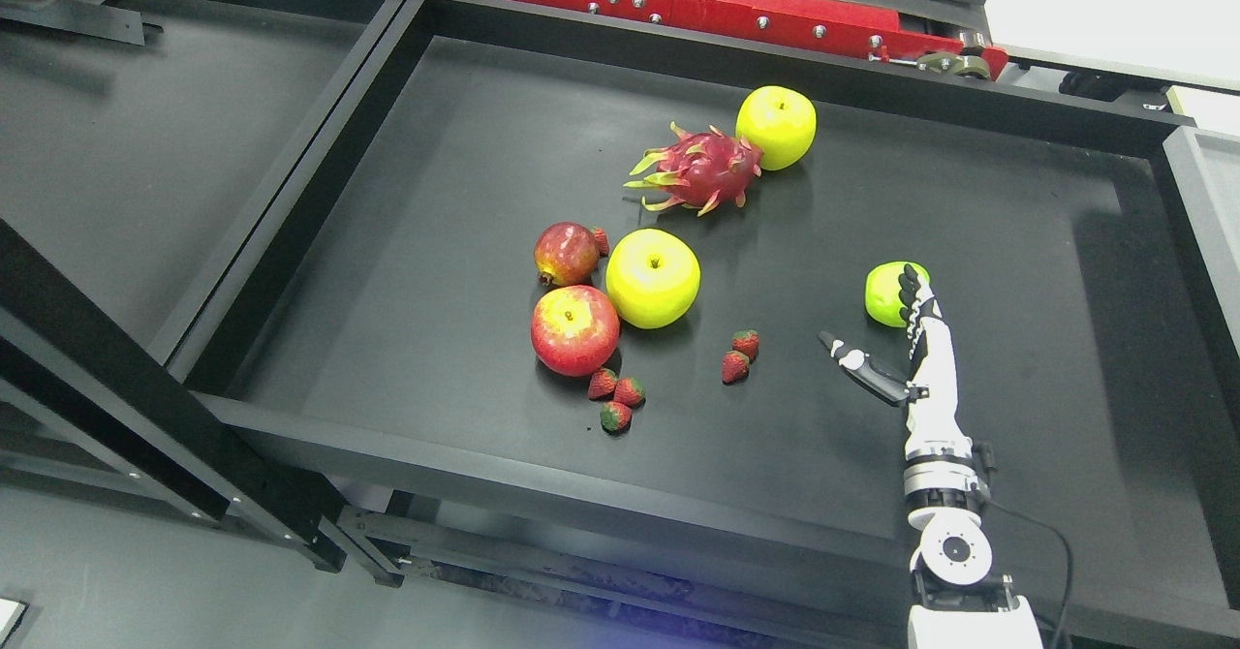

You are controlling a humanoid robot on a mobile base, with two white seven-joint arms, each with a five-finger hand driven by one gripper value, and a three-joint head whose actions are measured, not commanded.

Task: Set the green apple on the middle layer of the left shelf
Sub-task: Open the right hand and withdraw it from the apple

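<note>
My right hand (896, 324) reaches up from 5 o'clock, fingers straight and thumb splayed toward 9 o'clock, gripping nothing yet. Its fingertips (909, 286) rest against the right side of a small green apple (886, 293) at about 3 o'clock on the black tray (465, 145), which I read as lining up a grasp. 2 yellower apples (653, 278) lie apart, near the dragon fruit (699, 170).
</note>
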